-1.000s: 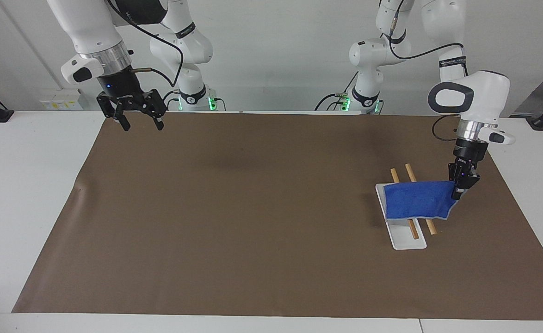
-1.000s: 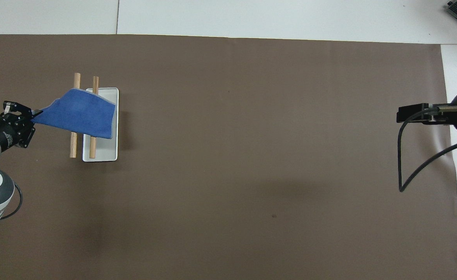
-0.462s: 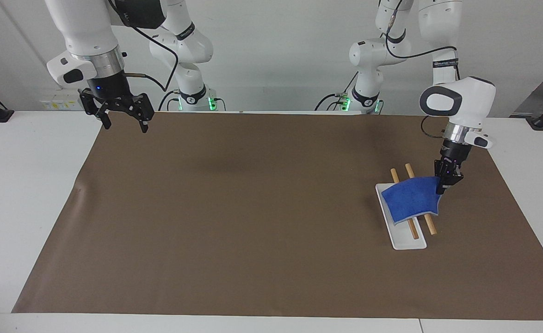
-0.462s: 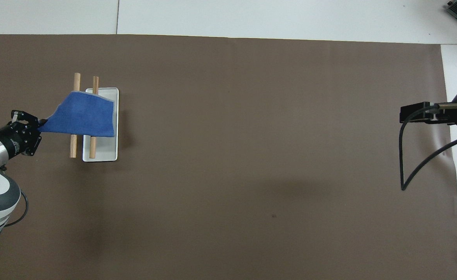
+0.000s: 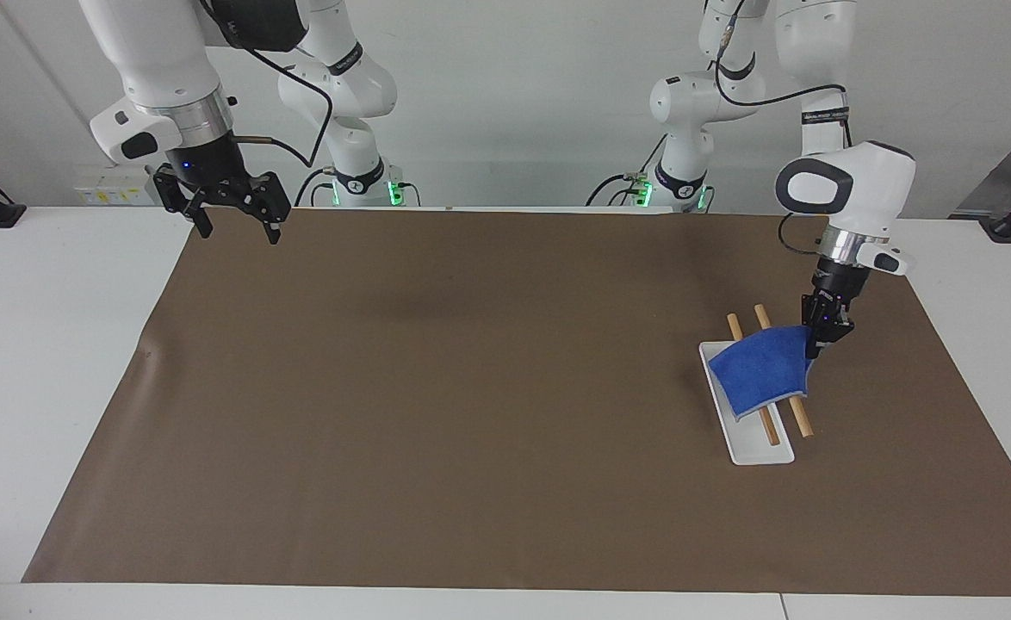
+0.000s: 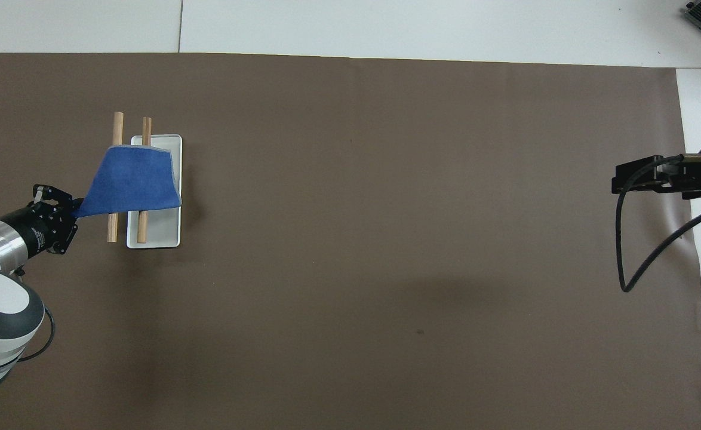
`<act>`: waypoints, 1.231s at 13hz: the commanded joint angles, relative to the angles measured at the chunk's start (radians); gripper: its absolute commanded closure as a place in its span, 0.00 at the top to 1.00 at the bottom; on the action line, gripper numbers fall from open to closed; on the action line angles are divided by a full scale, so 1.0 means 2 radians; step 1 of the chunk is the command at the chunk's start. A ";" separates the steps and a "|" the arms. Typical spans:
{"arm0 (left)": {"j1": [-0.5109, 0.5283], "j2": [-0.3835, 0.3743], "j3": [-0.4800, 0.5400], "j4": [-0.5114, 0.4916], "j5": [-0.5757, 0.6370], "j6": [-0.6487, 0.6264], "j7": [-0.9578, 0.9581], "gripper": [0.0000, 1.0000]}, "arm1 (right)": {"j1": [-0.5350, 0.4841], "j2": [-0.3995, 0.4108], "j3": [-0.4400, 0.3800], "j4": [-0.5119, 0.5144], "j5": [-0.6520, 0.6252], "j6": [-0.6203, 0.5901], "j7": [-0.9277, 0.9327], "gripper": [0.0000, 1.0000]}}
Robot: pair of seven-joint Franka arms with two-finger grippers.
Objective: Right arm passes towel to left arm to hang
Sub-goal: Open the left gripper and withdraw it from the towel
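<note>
The blue towel (image 5: 764,368) lies draped over two wooden rods (image 5: 801,418) of a rack that stands on a white tray (image 5: 757,449), toward the left arm's end of the table. My left gripper (image 5: 815,344) is opening to let go of the towel's corner just beside the rods, with that corner still slightly raised. In the overhead view the towel (image 6: 132,182) covers the middle of the rods (image 6: 112,226) and part of the tray (image 6: 160,234), with the left gripper (image 6: 74,209) at its corner. My right gripper (image 5: 234,226) is open and empty, raised over the mat's edge at the right arm's end; it also shows in the overhead view (image 6: 625,177).
A brown mat (image 5: 471,387) covers most of the white table (image 5: 40,344). A black cable (image 6: 622,251) loops down from the right wrist.
My left gripper has moved in toward the rods and the robots with the towel's corner, so the towel has bunched narrower over the rack. My right gripper has stayed almost still at its end of the table.
</note>
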 commanded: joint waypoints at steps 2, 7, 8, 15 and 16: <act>-0.005 -0.011 0.004 -0.008 -0.006 0.006 -0.006 1.00 | 0.017 0.006 -0.024 0.012 0.008 -0.011 0.009 1.00; 0.002 0.002 0.009 0.038 0.025 -0.038 -0.001 1.00 | 0.013 0.002 -0.023 0.001 0.009 -0.010 0.008 1.00; 0.002 -0.001 0.017 0.051 0.043 -0.065 -0.002 1.00 | 0.009 0.002 -0.023 0.001 0.009 -0.012 0.008 1.00; 0.001 -0.014 0.097 0.288 0.250 -0.450 -0.006 1.00 | 0.008 0.002 -0.023 0.001 0.010 -0.012 0.008 1.00; 0.000 -0.019 0.093 0.312 0.267 -0.480 -0.005 1.00 | 0.008 0.002 -0.023 0.000 0.010 -0.012 0.008 1.00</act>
